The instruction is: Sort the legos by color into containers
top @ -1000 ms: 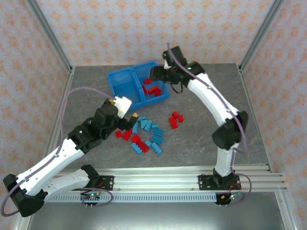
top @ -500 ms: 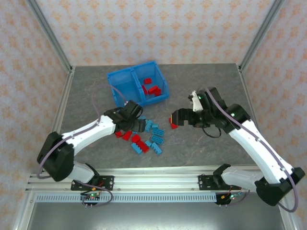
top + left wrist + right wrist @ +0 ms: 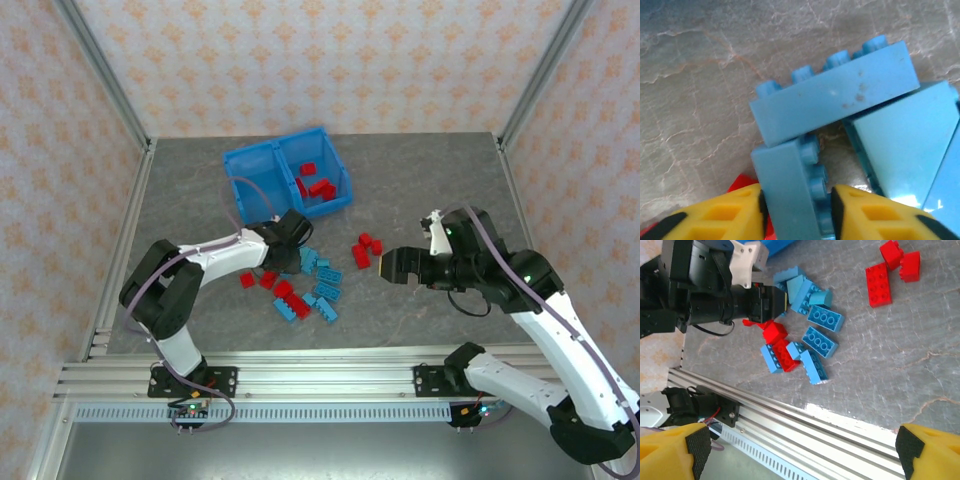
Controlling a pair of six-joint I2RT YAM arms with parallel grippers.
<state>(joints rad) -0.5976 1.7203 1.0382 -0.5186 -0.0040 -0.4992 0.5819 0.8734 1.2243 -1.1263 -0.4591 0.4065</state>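
My left gripper (image 3: 797, 212) is shut on a light blue lego (image 3: 785, 180) that stands on edge between its yellow fingers, at the left end of the blue pile (image 3: 322, 280). More light blue legos (image 3: 840, 95) touch it. In the top view the left gripper (image 3: 287, 258) is low over the table. Red legos lie loose near it (image 3: 262, 280) and in a small group (image 3: 366, 248). My right gripper (image 3: 392, 264) hangs open and holds nothing, just right of that red group. The blue bin (image 3: 272, 143) has several red legos (image 3: 318, 185) in its right container; its left container holds nothing.
The aluminium rail (image 3: 805, 425) runs along the table's near edge, under the right gripper (image 3: 800, 450) in its wrist view. The left arm's black wrist (image 3: 715, 295) lies beside the pile. Bare grey table stretches to the right of the legos.
The left gripper came down into the pile and shut on a light blue lego. The right arm swung from the bin to the right of the red group, jaws open.
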